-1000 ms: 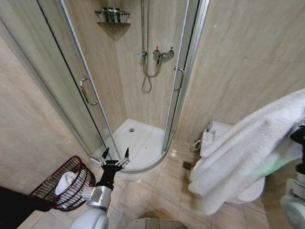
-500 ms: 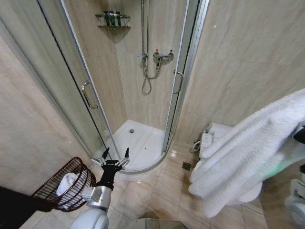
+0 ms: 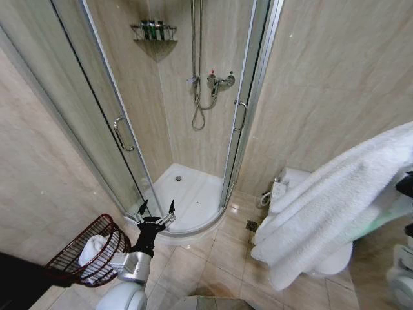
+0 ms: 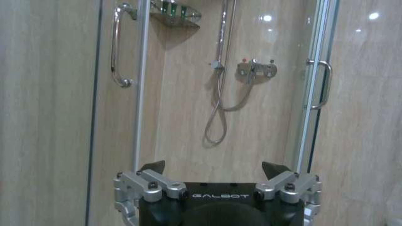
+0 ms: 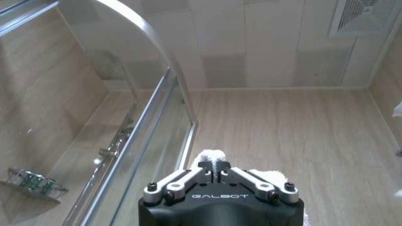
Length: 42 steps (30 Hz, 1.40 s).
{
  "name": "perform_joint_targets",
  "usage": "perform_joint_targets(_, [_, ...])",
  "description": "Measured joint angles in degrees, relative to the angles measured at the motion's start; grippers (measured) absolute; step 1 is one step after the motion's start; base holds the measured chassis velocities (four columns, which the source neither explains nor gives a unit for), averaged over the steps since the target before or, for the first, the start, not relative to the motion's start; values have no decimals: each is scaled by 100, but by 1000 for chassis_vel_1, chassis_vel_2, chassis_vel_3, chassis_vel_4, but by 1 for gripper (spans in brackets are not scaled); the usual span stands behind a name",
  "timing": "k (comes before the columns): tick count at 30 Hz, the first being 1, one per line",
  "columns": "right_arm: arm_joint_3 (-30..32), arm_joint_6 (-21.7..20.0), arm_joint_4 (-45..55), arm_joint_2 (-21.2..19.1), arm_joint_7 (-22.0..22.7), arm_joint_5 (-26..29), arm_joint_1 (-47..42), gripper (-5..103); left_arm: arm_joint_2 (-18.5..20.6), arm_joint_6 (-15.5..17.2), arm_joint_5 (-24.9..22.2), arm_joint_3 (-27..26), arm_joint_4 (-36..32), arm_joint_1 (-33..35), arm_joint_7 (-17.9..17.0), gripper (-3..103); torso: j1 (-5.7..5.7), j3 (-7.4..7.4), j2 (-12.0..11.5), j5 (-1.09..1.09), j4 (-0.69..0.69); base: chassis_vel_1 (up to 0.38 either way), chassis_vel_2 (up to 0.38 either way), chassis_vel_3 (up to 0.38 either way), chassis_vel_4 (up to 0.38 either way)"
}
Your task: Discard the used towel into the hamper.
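The towel (image 3: 335,206) runs off the right edge of the head view and hides much of the toilet (image 3: 293,184). At lower left, the hamper (image 3: 87,255) base is hidden by a dark shape.

Shower stall (image 3: 193,129): straight ahead in the corner, its tray (image 3: 184,197) on the floor.
Shelf (image 3: 155,31): high on the stall's back wall, left of the hose (image 3: 201,97).
Hamper (image 3: 87,252): on the floor at lower left, before the glass door (image 3: 97,123), a towel (image 3: 93,248) inside it.
Left gripper (image 3: 157,212): just right of the hamper, before the tray.
Large towel (image 3: 329,206): hanging at right, before the toilet (image 3: 293,187).
Right gripper (image 5: 215,167): high, towel between its fingers.
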Motion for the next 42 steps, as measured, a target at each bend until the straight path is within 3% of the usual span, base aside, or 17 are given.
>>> perform_joint_targets(8, [53, 35, 0, 14, -17, 1, -3, 2, 0, 0, 0, 0, 0, 0, 0, 100, 118, 135, 252, 1, 0, 0, 0, 0, 0])
perform_joint_targets(14, [1055, -169, 3, -424, 132, 740, 255, 2, 0, 0, 0, 0, 0, 0, 0, 100, 215, 252, 468, -2, 0, 0, 0, 0, 0])
perform_joint_targets(17, [1128, -178, 3, -436, 132, 797, 219, 2, 0, 0, 0, 0, 0, 0, 0, 100, 260, 304, 564, 0, 0, 0, 0, 0, 0])
perform_joint_targets(34, [494, -154, 0, -143, 83, 361, 165, 2, 0, 0, 0, 0, 0, 0, 0, 100, 528, 619, 1146, 0, 0, 0, 0, 0, 0])
perform_joint_targets(42, [244, -17, -1, -73, 9, 180, 181, 2, 0, 0, 0, 0, 0, 0, 0, 100, 571, 676, 1245, 0, 0, 0, 0, 0, 0])
